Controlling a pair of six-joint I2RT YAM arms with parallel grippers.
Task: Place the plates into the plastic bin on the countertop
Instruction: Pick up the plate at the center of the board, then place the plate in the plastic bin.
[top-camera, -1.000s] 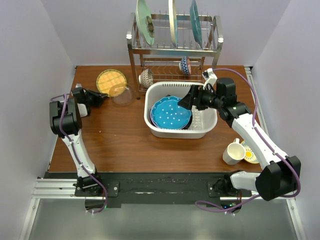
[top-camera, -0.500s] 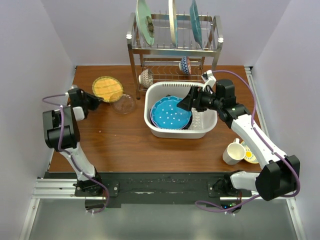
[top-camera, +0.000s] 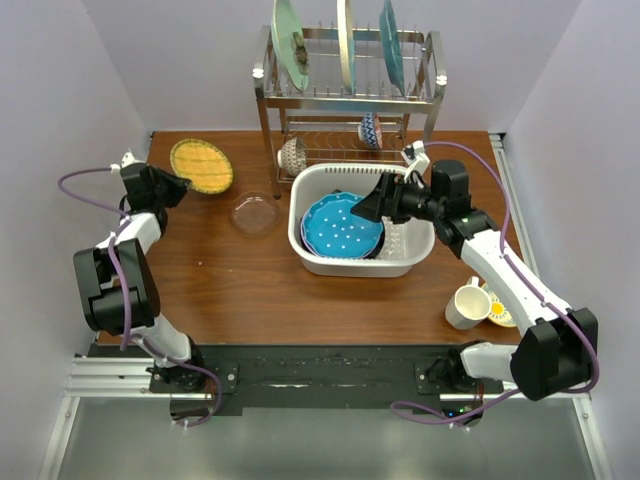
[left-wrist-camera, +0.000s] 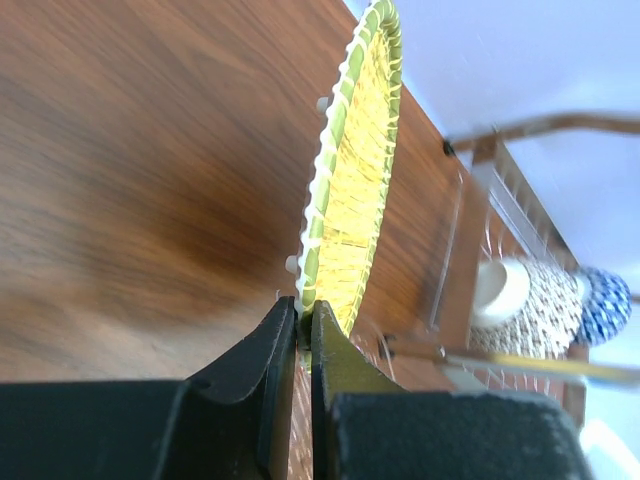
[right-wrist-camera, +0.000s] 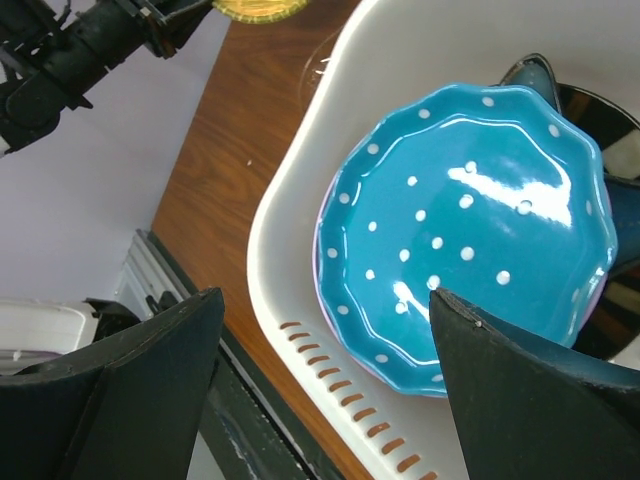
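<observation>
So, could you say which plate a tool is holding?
The amber patterned plate, pinched at its rim by the left tool; the blue dotted plate lies in the bin.

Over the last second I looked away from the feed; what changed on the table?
The left gripper, shut on the amber plate, swung it left, away from the clear glass dish. The right gripper stayed open over the plastic bin, blue dotted plate inside.

From above and behind the bases we overlook the table (top-camera: 230, 290). Our left wrist view skims it closely, edge-on to the amber plate (left-wrist-camera: 355, 180) seen overhead at upper left. Our right wrist view looks down into the bin (right-wrist-camera: 285, 250), centred overhead.
</observation>
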